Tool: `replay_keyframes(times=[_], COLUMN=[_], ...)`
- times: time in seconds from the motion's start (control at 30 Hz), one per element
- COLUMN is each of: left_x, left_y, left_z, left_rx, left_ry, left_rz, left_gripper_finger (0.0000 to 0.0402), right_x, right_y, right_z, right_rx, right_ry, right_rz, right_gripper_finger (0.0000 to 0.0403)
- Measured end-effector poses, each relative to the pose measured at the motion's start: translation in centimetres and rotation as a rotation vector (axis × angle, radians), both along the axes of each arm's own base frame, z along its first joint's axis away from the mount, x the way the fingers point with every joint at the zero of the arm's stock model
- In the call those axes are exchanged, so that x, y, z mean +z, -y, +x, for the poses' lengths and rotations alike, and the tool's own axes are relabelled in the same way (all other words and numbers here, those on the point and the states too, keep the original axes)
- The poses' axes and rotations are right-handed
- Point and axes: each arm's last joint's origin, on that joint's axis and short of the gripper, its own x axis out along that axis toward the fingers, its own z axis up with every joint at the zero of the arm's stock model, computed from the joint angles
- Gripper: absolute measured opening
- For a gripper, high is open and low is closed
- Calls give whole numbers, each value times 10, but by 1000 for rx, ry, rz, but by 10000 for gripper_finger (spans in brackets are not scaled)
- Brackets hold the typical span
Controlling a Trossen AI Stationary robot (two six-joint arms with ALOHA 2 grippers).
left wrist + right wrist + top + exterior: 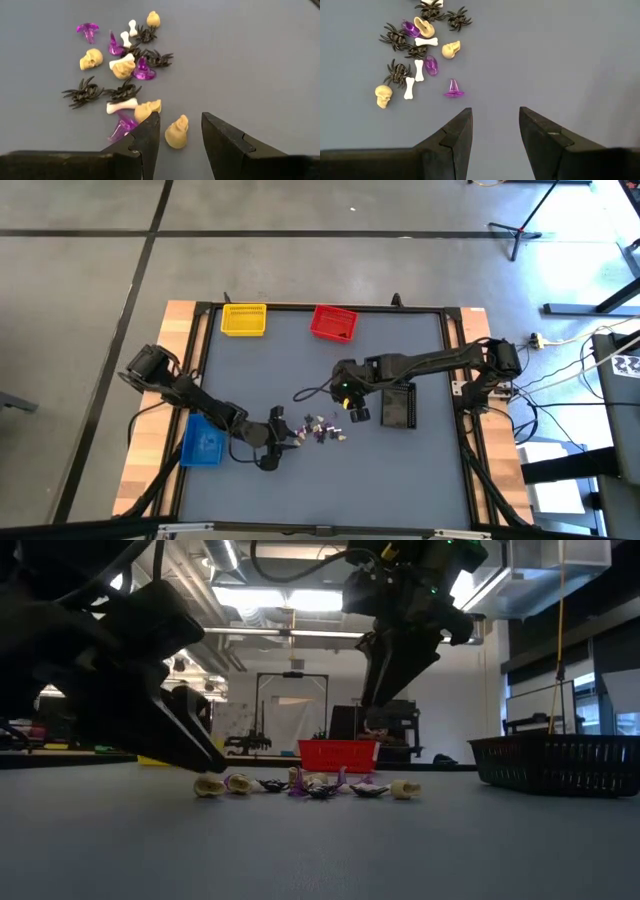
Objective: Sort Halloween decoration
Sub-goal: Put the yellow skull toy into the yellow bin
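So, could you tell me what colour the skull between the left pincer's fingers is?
Pale tan skull; left wrist view.

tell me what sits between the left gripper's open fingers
One pale tan plastic skull lies on the grey table between the left gripper fingers, untouched; the left wrist view shows it.

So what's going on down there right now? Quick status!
Left gripper open, low, straddling a tan skull. Right gripper open, above the trinket pile. Nothing blocking.
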Motion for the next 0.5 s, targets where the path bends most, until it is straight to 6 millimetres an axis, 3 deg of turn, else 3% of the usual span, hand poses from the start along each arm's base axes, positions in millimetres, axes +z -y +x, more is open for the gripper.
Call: replay_keyframes(times=[0.5], left_x=[-11], left_y=[1], left_z=[3], left_rx=[-2], left_ry=[-2], left_rz=[2], left_gripper_finger=[137], right_x=[0], right_y=[0], right_z=[0], right_rx=[3], right_ry=[-1], right_rz=[5], right_gripper_finger=[161])
